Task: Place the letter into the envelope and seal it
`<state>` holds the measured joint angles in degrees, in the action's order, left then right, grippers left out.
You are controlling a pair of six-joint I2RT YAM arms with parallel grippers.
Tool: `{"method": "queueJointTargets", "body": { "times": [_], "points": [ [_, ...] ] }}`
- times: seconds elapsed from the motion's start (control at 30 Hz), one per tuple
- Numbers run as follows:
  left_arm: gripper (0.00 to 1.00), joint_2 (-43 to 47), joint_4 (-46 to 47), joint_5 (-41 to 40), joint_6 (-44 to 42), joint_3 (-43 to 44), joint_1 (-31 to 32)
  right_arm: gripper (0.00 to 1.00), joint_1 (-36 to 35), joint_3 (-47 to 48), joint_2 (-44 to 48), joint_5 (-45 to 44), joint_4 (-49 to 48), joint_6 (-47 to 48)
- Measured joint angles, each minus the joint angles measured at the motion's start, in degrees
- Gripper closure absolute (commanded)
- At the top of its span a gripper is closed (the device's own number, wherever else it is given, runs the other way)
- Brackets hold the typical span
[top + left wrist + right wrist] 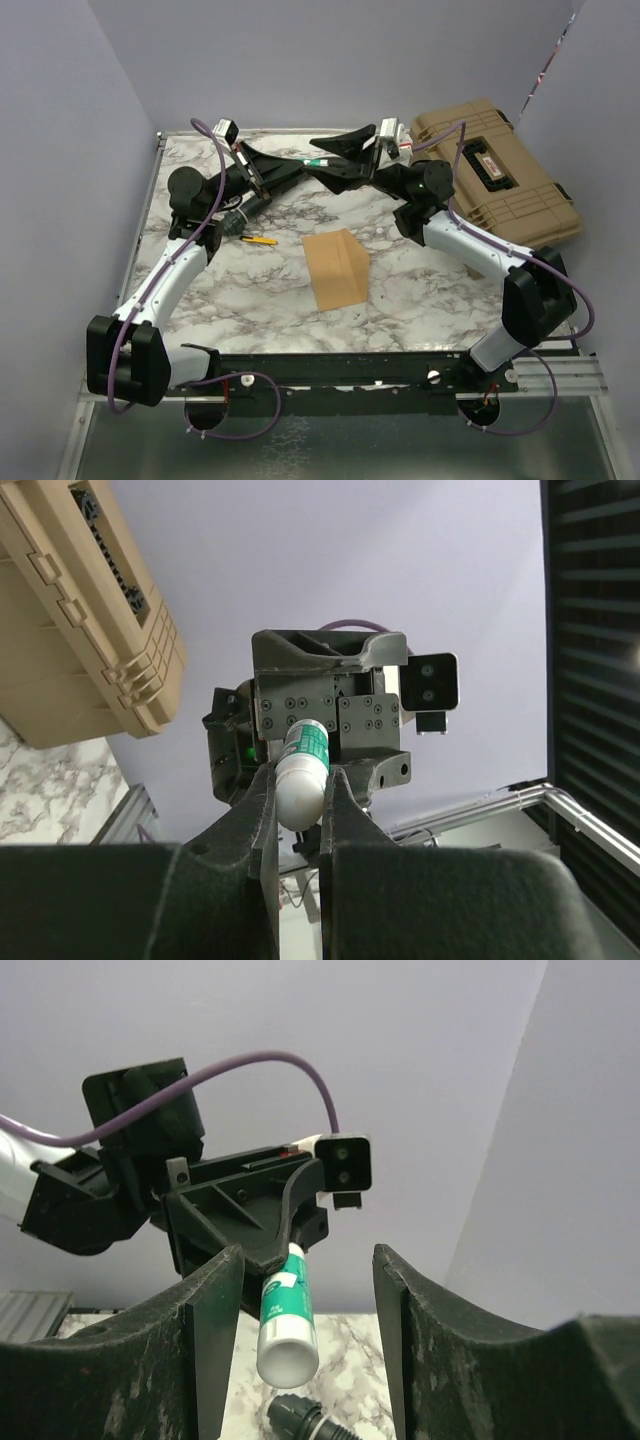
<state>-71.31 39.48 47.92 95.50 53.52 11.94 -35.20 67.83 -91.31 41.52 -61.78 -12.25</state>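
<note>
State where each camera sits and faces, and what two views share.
Top external: above and behind, looking down at the table and envelope; both arms show.
Left wrist: looks past the left jaws, shut on the glue stick, toward the right jaws.
Right wrist: looks past the open right jaws toward the left jaws.
Shared: all show the glue stick.

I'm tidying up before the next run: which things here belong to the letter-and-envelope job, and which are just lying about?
For the job:
- envelope, mid-table
- glue stick, clamped in the left gripper
- letter: not separately visible

Lying about:
- tan case, far right corner
- yellow-and-black pen-like item, left of the envelope
</note>
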Motion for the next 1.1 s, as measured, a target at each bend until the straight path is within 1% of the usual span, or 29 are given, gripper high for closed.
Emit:
{"method": "queueJointTargets", "body": {
  "times": [0.17, 0.3, 0.4, 0.6, 0.87, 1.0, 1.1],
  "points": [
    [1.00, 0.1, 5.6, -2.6, 4.5, -2.9, 0.0, 0.42, 0.0, 0.0, -0.4, -0.6, -1.8, -1.0],
    [1.00, 0.3, 8.5, -3.7, 6.4, -3.1, 0.0, 0.39, 0.0, 0.1, -0.6, -0.2, -1.6, -1.3],
    [1.00, 0.6, 10.1, -4.0, 7.2, -3.1, 0.0, 0.39, 0.0, 0.6, -1.1, 0.2, -0.7, -1.4],
    [1.00, 0.8, 11.6, -4.4, 7.8, -3.2, 0.0, 0.40, 0.0, 1.4, -1.4, 0.3, 0.7, -2.3],
    [1.00, 0.8, 11.9, -4.9, 8.2, -3.4, 0.0, 0.39, -0.2, 4.6, -2.0, 1.4, 1.7, -3.8],
    [1.00, 0.8, 11.9, -5.0, 8.2, -3.4, 0.0, 0.42, -0.7, 5.6, -2.3, 1.7, 3.1, -3.6],
    [1.00, 0.8, 11.9, -5.1, 8.2, -3.4, 0.0, 0.46, -1.0, 6.3, -2.6, 1.7, 4.6, -3.2]
  ]
}}
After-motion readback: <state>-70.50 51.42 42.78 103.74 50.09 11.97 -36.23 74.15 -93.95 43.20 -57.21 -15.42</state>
